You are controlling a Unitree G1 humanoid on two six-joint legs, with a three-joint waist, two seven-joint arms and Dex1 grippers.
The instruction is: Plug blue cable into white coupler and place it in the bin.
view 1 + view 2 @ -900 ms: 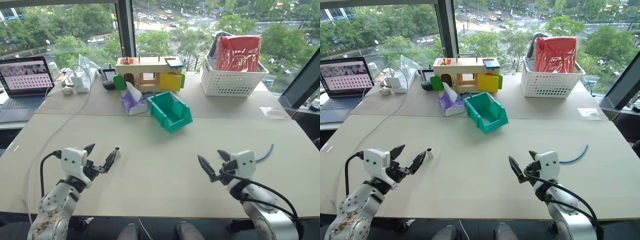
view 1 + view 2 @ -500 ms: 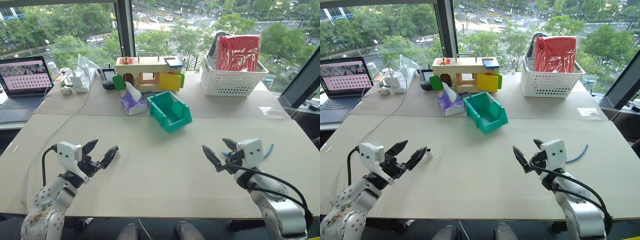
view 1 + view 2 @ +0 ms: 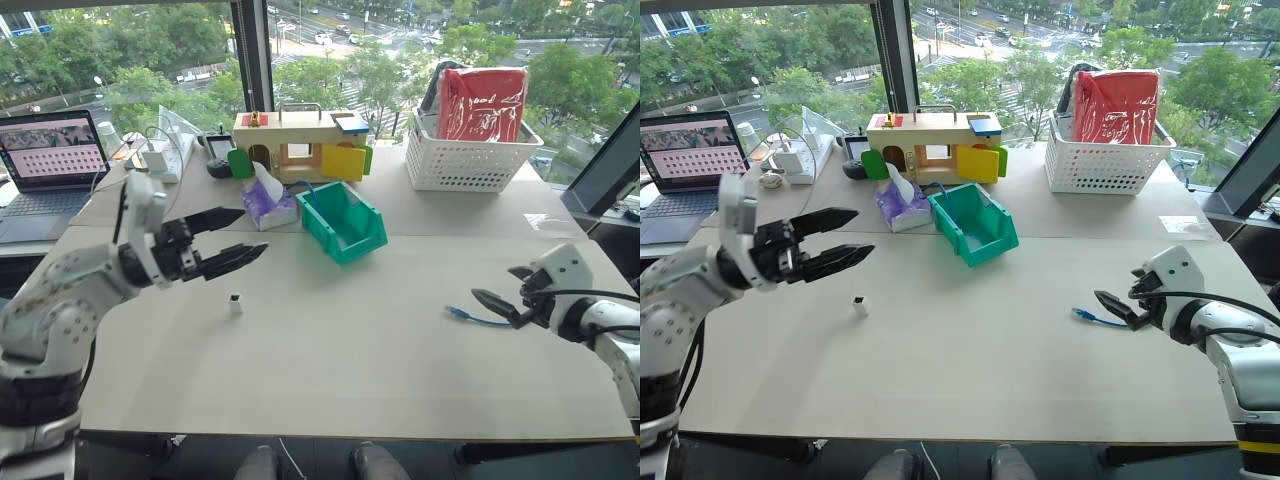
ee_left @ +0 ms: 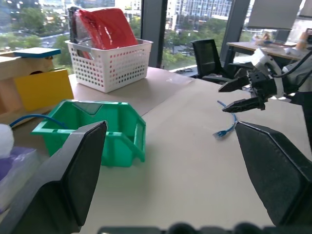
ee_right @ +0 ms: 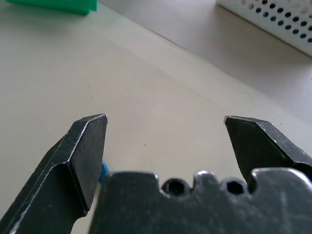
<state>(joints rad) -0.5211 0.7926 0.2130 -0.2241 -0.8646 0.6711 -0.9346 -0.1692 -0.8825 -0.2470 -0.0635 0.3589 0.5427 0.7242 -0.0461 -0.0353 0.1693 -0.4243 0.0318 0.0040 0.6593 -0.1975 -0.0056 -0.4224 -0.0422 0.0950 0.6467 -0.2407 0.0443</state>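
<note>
The blue cable (image 3: 1098, 320) lies loose on the table (image 3: 970, 350), its small plug end pointing toward the middle of the table, with the rest of the cord running under the right gripper (image 3: 1118, 307), which hangs just beside it with its two black fingers spread and nothing between them. The white coupler (image 3: 857, 305) sits by itself on the robot's left side of the table, well apart from the cable, and the left gripper (image 3: 845, 238) hovers above and a little behind it, fingers also spread wide and empty, pointing roughly level across the table. The bin (image 3: 974, 223) stands farther back near the middle; a bit of blue cord shows at its far rim, though I cannot tell whether that belongs to the bin's contents or lies behind it. Judging from this, the task is at its start: neither piece is picked up and nothing is plugged. The step in hand looks like the approach to the two grasps. Next, the right gripper would need to drop and close on the cable close behind the plug, so the plug sticks out free, while the left comes down over the coupler and pinches its sides, leaving the socket end open for the join.
</note>
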